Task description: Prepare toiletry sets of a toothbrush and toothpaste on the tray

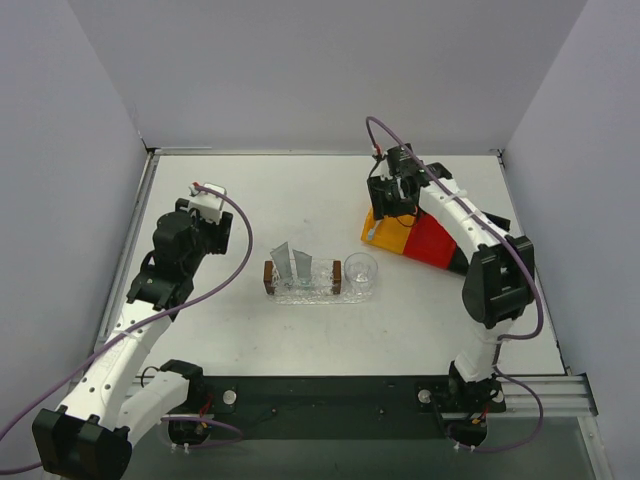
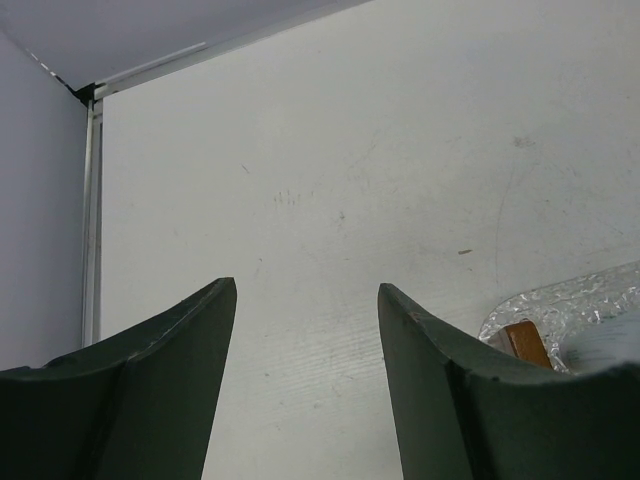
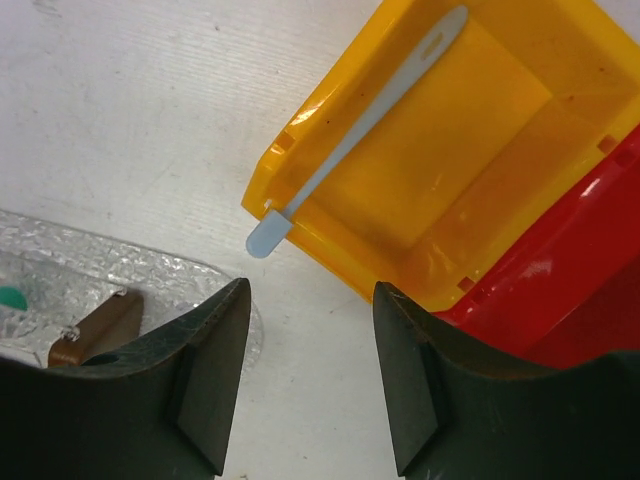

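A pale blue toothbrush [image 3: 350,130] lies slantwise in the yellow bin [image 3: 470,170], its head poking out over the bin's near rim. My right gripper [image 3: 310,290] hovers open just short of that head, over bare table, with nothing between its fingers. The clear bumpy tray [image 1: 318,293] sits mid-table, and silvery toothpaste tubes [image 1: 290,264] stand on it. My left gripper [image 2: 306,286] is open and empty, to the left of the tray [image 2: 570,305].
A red bin [image 1: 432,240] adjoins the yellow bin [image 1: 385,235] on its right. Two small brown blocks [image 1: 268,276] [image 1: 336,273] stand on the tray, and a clear round cup [image 1: 361,270] stands at its right end. White walls close in the table.
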